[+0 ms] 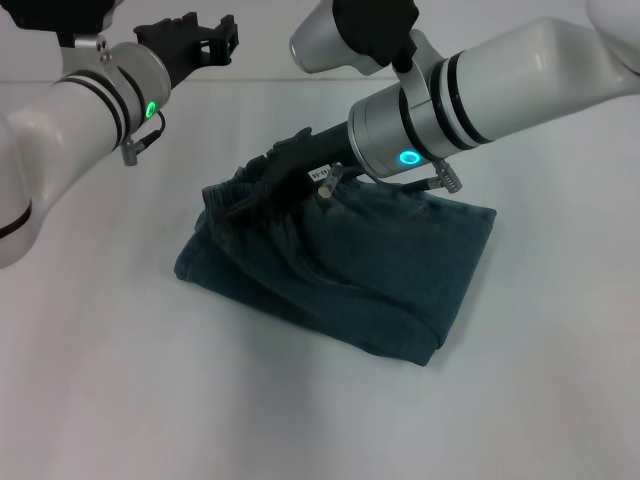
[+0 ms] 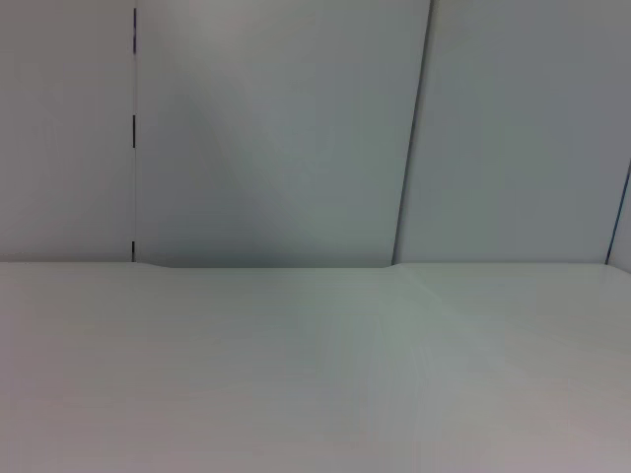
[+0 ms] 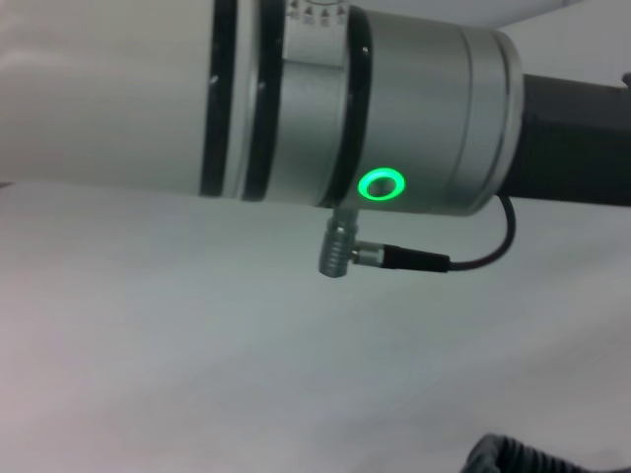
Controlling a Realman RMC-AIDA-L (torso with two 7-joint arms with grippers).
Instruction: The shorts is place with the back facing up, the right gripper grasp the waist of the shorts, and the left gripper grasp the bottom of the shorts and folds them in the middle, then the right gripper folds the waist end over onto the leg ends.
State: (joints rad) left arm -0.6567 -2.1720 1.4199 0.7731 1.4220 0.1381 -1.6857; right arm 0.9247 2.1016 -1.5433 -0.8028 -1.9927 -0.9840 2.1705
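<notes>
On the white table (image 1: 540,400) before the robot lie the shorts (image 1: 390,275), a compact bundle of dark blue denim already doubled over, its folded edge toward the near right and its bunched, puckered end toward the left. The table top is plain and matte, with nothing else resting on it in the head view. The left wrist view looks across the bare table to grey wall panels (image 2: 281,128) behind it, split by thin dark seams. The waist (image 1: 232,197) shows as a ruffled ridge at the bundle's upper left, raised slightly off the flatter denim beneath. The right gripper (image 1: 262,188) reaches in from the right, angled down onto that ruffled part; its black body with a small white label lies against the cloth, and its fingers seem pressed into the gathered band, though whether they are clamped on it cannot be told. The left gripper (image 1: 200,38) hangs well apart from the shorts, raised at the far left, its black fingers spread and holding nothing. The right wrist view shows a silver wrist (image 3: 424,118) with a green ring light and a cable plugged below it, over bare table, with a dark scrap of denim at the lower edge. The leg ends cannot be made out in the bundle.
</notes>
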